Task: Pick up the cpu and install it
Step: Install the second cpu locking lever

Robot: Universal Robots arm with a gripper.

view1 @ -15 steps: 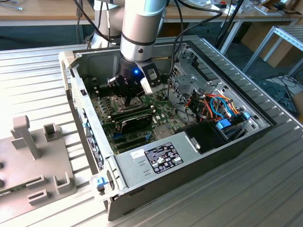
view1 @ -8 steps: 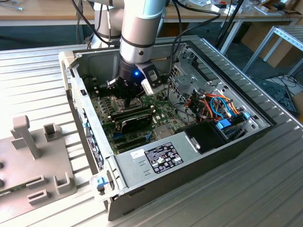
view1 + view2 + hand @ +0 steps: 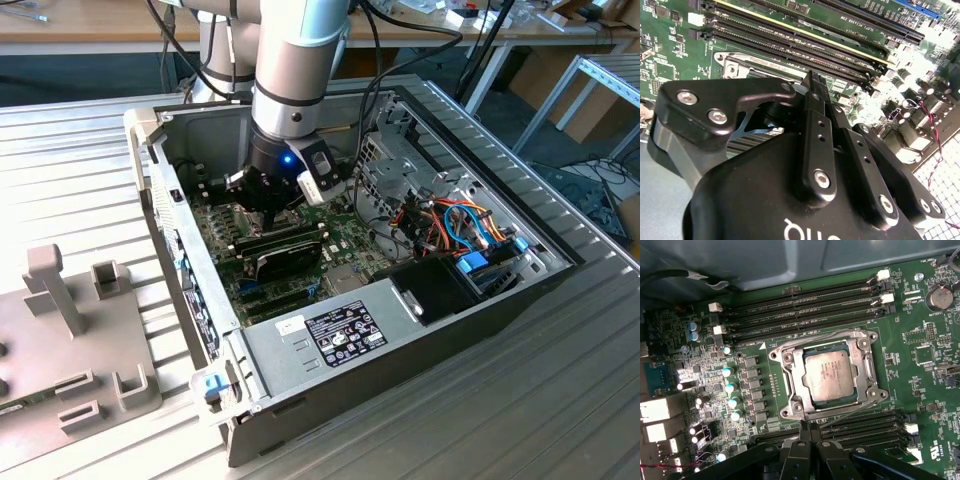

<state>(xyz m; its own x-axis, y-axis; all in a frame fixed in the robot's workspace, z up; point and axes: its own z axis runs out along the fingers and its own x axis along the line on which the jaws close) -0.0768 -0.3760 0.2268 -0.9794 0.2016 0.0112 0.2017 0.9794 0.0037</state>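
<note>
In the exterior view, an open computer case [image 3: 440, 300] lies on a slatted metal table [image 3: 80, 160]. The arm [image 3: 295, 60] reaches down into it, its gripper [image 3: 268, 205] low over the green board [image 3: 345, 240], with a black oblong module [image 3: 285, 262] just on the near side of it. A bundle of orange and blue cables [image 3: 460, 225] fills the case toward this view's right, and a grey box with a label [image 3: 335, 335] sits at the near wall. A grey fixture [image 3: 70, 330] stands on the table at this view's left.

In the second wrist view, the gripper [image 3: 815, 82] has its fingers [image 3: 812, 130] pressed together with nothing between them, poised above rows of black slots [image 3: 790, 37].

In the first wrist view, the cpu [image 3: 832, 375] lies inside the metal socket frame [image 3: 790, 385] (silver top up), between slot rows [image 3: 805, 305], with the closed fingertips [image 3: 807, 427] just beside the frame's edge.
</note>
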